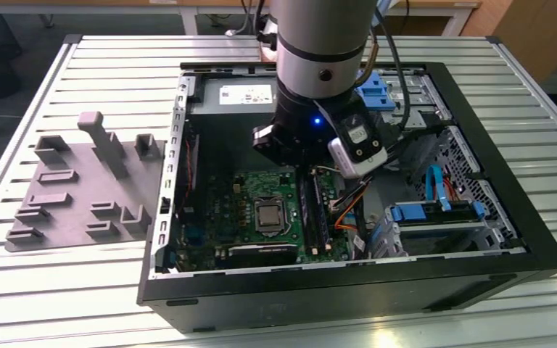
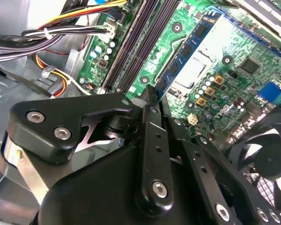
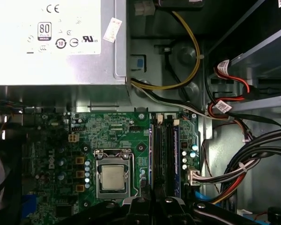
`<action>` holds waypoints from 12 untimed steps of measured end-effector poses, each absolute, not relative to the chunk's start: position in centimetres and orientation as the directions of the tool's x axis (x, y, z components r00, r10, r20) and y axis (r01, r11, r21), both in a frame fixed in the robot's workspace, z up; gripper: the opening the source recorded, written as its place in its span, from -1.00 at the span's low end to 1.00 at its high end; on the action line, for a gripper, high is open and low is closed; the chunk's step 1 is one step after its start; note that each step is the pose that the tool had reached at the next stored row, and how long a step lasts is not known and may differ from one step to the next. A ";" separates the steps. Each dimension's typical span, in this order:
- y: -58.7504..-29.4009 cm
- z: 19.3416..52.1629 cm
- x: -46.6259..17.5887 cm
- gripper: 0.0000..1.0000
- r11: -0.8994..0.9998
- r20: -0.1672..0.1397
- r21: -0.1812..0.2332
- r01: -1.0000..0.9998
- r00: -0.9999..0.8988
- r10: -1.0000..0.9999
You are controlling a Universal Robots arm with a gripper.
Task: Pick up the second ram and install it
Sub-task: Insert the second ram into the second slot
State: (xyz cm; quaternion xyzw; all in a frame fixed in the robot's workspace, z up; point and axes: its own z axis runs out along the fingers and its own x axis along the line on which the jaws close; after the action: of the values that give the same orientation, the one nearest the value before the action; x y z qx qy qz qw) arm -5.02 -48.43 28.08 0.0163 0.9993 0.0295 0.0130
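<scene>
The slim bluish-green memory stick [image 2: 185, 51] stands on edge over the long black memory slots [image 2: 136, 42] of the green motherboard [image 3: 112, 136]. The black pincer [image 2: 152, 101] is closed on its end. The open black computer case [image 1: 510, 239] rests on the slatted tabletop [image 1: 95, 290], holding motherboard, silver power supply [image 3: 51, 42] and bundled cables [image 3: 253, 150].

Slatted metal table [image 1: 95, 65] — computer case [image 1: 510, 246], grey holder plate [image 1: 66, 217] on it.
</scene>
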 end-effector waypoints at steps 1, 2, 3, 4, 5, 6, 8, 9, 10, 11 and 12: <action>-48.4 27.9 -5.0 -0.72 0.998 -0.025 0.060 0.032 -0.999 0.033; -48.4 27.7 -5.0 -0.72 0.998 -0.025 0.060 0.032 -0.999 0.033; -48.4 27.5 -4.9 -0.72 0.998 -0.025 0.059 0.032 -0.999 0.033; -48.4 27.3 -4.9 -0.72 0.998 -0.025 0.060 0.032 -0.999 0.033; -48.4 27.2 -4.8 -0.72 0.998 -0.025 0.060 0.032 -0.999 0.033; -48.4 27.0 -4.7 -0.72 0.998 -0.025 0.060 0.032 -0.999 0.033; -48.4 26.6 -4.6 -0.72 0.998 -0.025 0.060 0.032 -0.999 0.033; -48.4 26.5 -4.5 -0.72 0.998 -0.025 0.060 0.032 -0.999 0.033; -48.4 26.5 -4.5 -0.72 0.998 -0.025 0.059 0.032 -0.999 0.034; -48.4 26.5 -4.5 -0.72 0.998 -0.025 0.059 0.032 -0.999 0.034; -48.4 26.5 -4.5 -0.72 0.998 -0.025 0.059 0.032 -0.999 0.034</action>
State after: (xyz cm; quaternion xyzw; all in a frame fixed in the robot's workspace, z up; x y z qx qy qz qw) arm -4.52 -48.43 26.46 0.0164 0.9993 0.0295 0.0129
